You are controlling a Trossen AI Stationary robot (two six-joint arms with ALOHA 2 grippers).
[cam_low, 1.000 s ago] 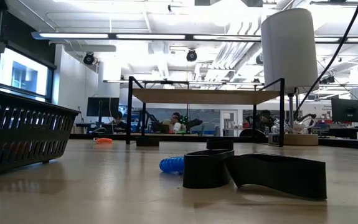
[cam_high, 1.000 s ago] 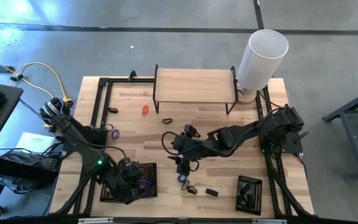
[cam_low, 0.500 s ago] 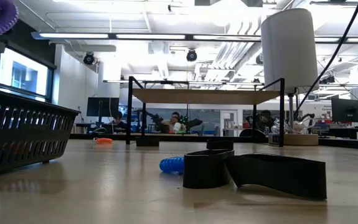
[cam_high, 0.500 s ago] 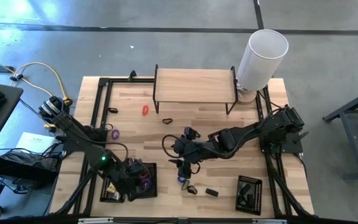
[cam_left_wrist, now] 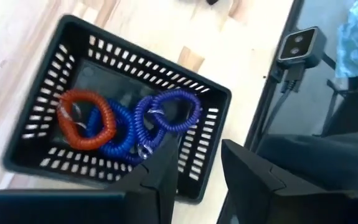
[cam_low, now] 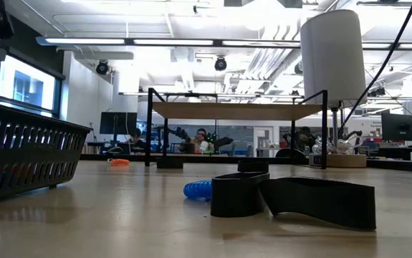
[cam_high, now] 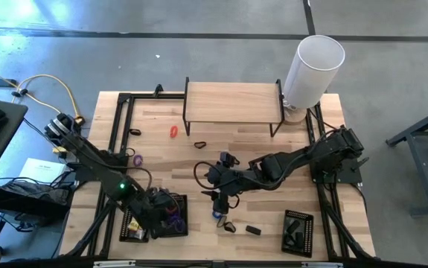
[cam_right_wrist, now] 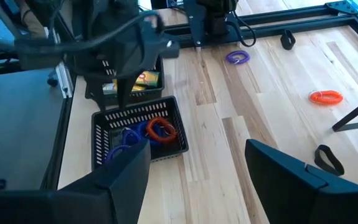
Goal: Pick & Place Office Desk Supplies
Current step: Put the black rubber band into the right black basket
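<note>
Over the black mesh tray (cam_left_wrist: 198, 99) at the table's (cam_high: 236, 145) near left corner hangs the left pincer (cam_left_wrist: 194, 168), fingers slightly parted and empty; red, blue and purple loops (cam_left_wrist: 129, 121) lie inside. Mid-table, the right pincer (cam_right_wrist: 197, 168) stands wide, holding nothing, above a blue loop (cam_high: 216, 214).

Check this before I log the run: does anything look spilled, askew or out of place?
Nothing looks spilled or damaged. Several supplies lie loose on the table: an orange loop, a purple loop and a blue loop. The mesh tray sits upright, holding coiled loops.
</note>
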